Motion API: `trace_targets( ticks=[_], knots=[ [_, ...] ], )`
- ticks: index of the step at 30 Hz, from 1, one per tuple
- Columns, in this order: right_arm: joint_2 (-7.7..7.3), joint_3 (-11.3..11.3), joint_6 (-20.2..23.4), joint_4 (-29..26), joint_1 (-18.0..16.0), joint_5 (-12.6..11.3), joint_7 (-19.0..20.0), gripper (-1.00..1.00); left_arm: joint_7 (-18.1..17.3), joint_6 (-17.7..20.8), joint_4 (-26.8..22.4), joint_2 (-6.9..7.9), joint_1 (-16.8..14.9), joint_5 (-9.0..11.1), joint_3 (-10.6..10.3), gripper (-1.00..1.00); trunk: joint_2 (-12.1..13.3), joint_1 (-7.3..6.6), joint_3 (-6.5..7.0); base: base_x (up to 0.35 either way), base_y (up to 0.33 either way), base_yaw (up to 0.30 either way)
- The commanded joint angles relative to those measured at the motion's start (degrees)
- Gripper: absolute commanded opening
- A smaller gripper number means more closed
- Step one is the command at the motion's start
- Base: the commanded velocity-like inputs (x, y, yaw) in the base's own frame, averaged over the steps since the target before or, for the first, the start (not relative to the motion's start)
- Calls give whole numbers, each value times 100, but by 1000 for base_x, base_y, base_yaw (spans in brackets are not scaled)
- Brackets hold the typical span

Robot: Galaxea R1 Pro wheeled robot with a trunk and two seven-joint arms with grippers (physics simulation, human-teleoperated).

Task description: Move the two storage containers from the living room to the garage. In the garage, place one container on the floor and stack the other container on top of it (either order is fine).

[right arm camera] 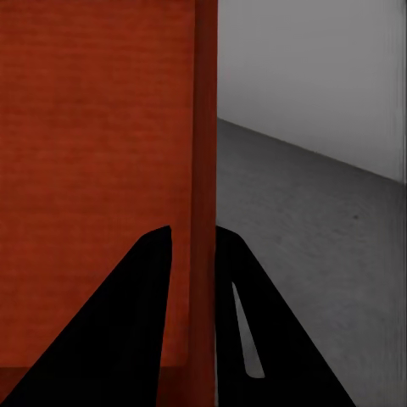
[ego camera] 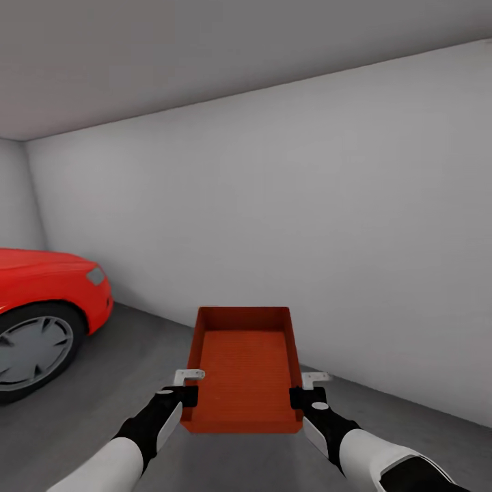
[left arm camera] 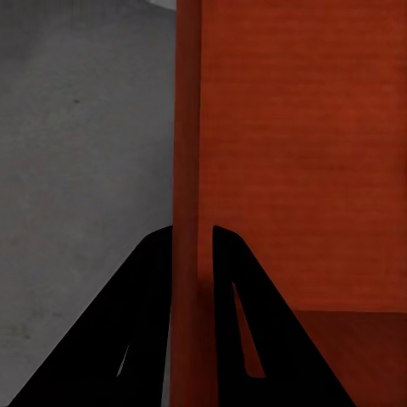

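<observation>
Both grippers, left (ego camera: 189, 384) & right (ego camera: 311, 386), pinch opposite side walls of orange-red container (ego camera: 244, 365), held above garage floor (ego camera: 102, 410) near white wall (ego camera: 307, 225). Transport step; next: lower it flat.

Both forearms are smooth and white, rounded like tubes, each running into a black wrist section that narrows toward the tool. The left tool (ego camera: 189, 384) has a black body with a pale grey bracket at its tip, at about 1 o'clock from the wrist. The right tool (ego camera: 307, 387) matches it, with a small pale round mark on the black housing. In the wrist views, the fingers (left arm camera: 148, 322) are flat, matte black wedges, one showing a slim slot.
</observation>
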Motion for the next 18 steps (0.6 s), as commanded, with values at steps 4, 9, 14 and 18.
trace_targets(
  ticks=[4, 9, 14, 18],
  knots=[
    [1, -66, -14, -7, -1, -31, 13, -100, 74, 36, -19, 222, -1, 37, 345, -100, -2, 5, -1, 322, 0, -286],
    [1, -66, -11, -7, -1, -31, 13, -100, 74, 36, -19, 222, -1, 37, 345, -100, -2, 5, -1, 322, 0, -286],
    [4, -66, -8, -7, -1, -31, 13, -100, 74, 36, -23, 222, -1, 37, 345, -100, -2, 5, -1, 322, 0, -286],
    [2, -66, -12, -7, -1, -31, 13, -100, 74, 36, -26, 222, -1, 37, 345, -100, -2, 5, -1, 322, 0, -286]
  ],
)
